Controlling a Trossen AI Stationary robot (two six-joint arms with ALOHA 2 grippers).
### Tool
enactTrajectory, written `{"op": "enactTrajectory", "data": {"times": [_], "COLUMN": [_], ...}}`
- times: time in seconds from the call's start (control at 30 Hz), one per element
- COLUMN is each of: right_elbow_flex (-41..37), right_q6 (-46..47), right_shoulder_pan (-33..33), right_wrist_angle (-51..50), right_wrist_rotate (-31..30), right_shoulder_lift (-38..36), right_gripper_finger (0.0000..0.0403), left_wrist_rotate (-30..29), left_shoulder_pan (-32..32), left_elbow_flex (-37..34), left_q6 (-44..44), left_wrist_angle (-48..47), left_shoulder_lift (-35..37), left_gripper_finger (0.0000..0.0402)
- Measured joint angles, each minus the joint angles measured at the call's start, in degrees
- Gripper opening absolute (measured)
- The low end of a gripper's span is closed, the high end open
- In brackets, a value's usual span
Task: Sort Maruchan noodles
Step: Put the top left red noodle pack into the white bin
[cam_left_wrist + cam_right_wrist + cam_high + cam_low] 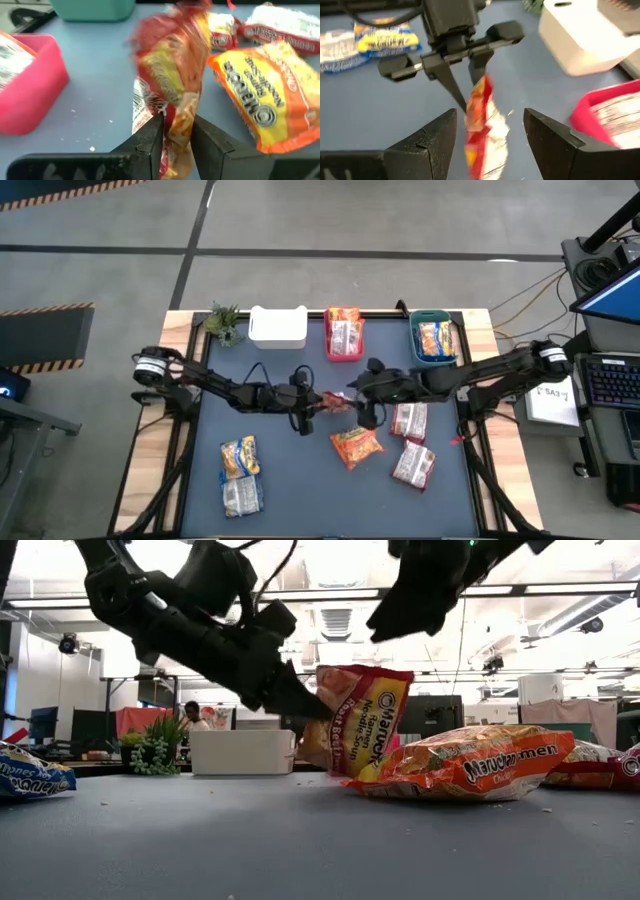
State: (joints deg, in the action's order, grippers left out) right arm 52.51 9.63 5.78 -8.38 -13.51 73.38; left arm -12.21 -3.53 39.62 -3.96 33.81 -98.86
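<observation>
1. The desk (pixel 300 500) carries everything: loose packets on its near half, bins along the far edge, so sorting means carrying packets from front to back.
2. Three bins line the far edge. The white bin (pixel 277 326) looks empty, the pink bin (pixel 344 352) has a red-and-silver packet, and the teal bin (pixel 435 358) has a blue-yellow one. That suggests one kind per bin.
3. The left arm reaches in to mid-desk. The left claw (pixel 177 132) is pinched narrow on the bottom edge of the red packet (pixel 355 720), holding it upright and off the desk.
4. The right claw (pixel 490 132) stands wide on either side of that same packet without gripping it, which reads as a hand-over between arms.
5. The orange packet (pixel 475 762) lies flat just beside the held one, not yet sorted.
6. Two silvery packets (pixel 411 442) lie on the right side, and two blue-yellow packets (pixel 240 476) lie near the left front, all waiting.
7. The plant (pixel 224 322) sits at the far-left corner, out of the way.
</observation>
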Motion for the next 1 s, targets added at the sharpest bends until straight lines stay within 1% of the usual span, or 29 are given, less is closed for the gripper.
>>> {"op": "enactTrajectory", "data": {"times": [0.17, 0.23, 0.3, 0.37, 0.5, 0.6, 0.7, 0.77, 1.0], "right_elbow_flex": [-0.54, -0.89, -1.26, -1.71, -3.09, -4.16, -5.06, -5.16, -5.33], "right_q6": [-2.48, -3.15, -3.24, -3.26, -2.11, 0.52, 0.76, 0.44, 0.85], "right_shoulder_pan": [-0.22, -0.22, -0.22, -0.22, -0.22, -0.2, -0.18, -0.16, -0.2], "right_wrist_angle": [-0.26, 0.0, 0.29, 0.43, 1.47, 1.76, 2.77, 3.58, 3.25], "right_wrist_rotate": [-4.17, -6.12, -6.97, -7.59, -7.49, -5.98, -0.51, 1.92, 3.07], "right_shoulder_lift": [-4.36, -5.54, -6.22, -6.6, -6.42, -4.86, -2.22, -0.69, 1.95], "right_gripper_finger": [0.0219, 0.0219, 0.0219, 0.0219, 0.0219, 0.0219, 0.0219, 0.0219, 0.0219], "left_wrist_rotate": [-1.31, -1.33, -0.35, -0.15, -0.1, -0.12, -0.19, -0.22, -0.3], "left_shoulder_pan": [0.82, 1.01, 0.99, 0.94, 0.94, 0.96, 0.96, 0.96, 0.98], "left_elbow_flex": [0.0, 0.0, 0.0, 0.0, 0.0, 0.0, 0.0, 0.0, 0.0], "left_q6": [-2.55, -3.0, -2.98, -2.94, -1.09, -0.29, -0.38, -0.69, -1.51], "left_wrist_angle": [-3.26, -4.6, -6.06, -6.65, -6.51, -6.51, -6.5, -6.48, -6.91], "left_shoulder_lift": [3.63, 4.62, 4.78, 4.69, 3.72, 3.17, 3.01, 3.01, 2.99], "left_gripper_finger": [0.0068, 0.0048, 0.0019, 0.0006, 0.0029, 0.0037, 0.0038, 0.0038, 0.0038]}}
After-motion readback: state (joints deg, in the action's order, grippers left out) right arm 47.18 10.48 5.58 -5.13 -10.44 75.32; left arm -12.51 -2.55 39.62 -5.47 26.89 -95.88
